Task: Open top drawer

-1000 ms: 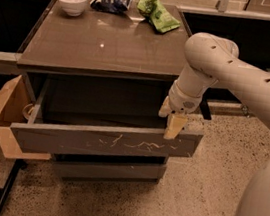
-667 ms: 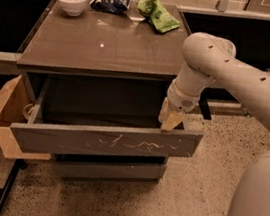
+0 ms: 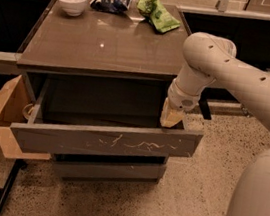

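I see top drawer pulled well out from under tabletop, scratched front facing me. Gripper at drawer's right end, just behind front panel; it's shut. I judge little left: let go, back off. Print on blue bag, green bag unreadable

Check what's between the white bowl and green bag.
Camera view: a dark blue bag lies between white bowl and green bag. The tool sits behind the front of the top drawer.
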{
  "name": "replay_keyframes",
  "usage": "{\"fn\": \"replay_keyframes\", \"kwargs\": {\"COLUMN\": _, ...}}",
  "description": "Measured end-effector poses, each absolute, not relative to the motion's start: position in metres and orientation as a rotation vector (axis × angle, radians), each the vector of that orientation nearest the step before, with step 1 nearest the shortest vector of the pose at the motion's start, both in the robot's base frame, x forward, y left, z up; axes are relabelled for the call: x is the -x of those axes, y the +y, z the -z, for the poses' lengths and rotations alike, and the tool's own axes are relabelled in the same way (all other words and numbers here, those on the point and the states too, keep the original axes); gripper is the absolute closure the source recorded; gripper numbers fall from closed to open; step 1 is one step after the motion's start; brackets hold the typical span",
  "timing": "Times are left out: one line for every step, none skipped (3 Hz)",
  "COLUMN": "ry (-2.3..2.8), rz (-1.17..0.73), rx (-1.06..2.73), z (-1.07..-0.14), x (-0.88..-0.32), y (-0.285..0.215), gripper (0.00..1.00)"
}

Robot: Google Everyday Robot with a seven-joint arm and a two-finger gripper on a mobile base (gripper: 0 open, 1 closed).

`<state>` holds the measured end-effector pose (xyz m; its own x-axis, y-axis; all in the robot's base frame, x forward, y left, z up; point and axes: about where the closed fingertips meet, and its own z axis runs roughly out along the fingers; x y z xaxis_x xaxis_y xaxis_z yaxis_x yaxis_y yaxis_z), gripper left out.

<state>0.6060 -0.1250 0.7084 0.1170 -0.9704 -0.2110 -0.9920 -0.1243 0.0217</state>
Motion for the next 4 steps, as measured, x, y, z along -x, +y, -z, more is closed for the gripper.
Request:
{"fn": "replay_keyframes", "kwargs": {"ry": 1.974, "rz": -0.233, "rx": 2.225, "z": -0.7059, "x": -0.6091, "y": -0.1252, "gripper": 1.0}}
{"fn": "replay_keyframes", "kwargs": {"ry": 1.889, "rz": -0.227, "rx": 2.163, "z": -0.7027, "x": -0.6114, "y": -0.1282, "gripper": 1.0}}
{"fn": "replay_keyframes", "kwargs": {"ry": 1.821, "rz": -0.244, "rx": 2.126, "z": -0.7009, "x": -0.6118, "y": -0.132, "gripper": 1.0}}
{"fn": "replay_keyframes", "kwargs": {"ry": 1.782, "rz": -0.276, "rx": 2.117, "z": -0.6961, "x": -0.6087, "y": -0.1345, "gripper": 1.0}}
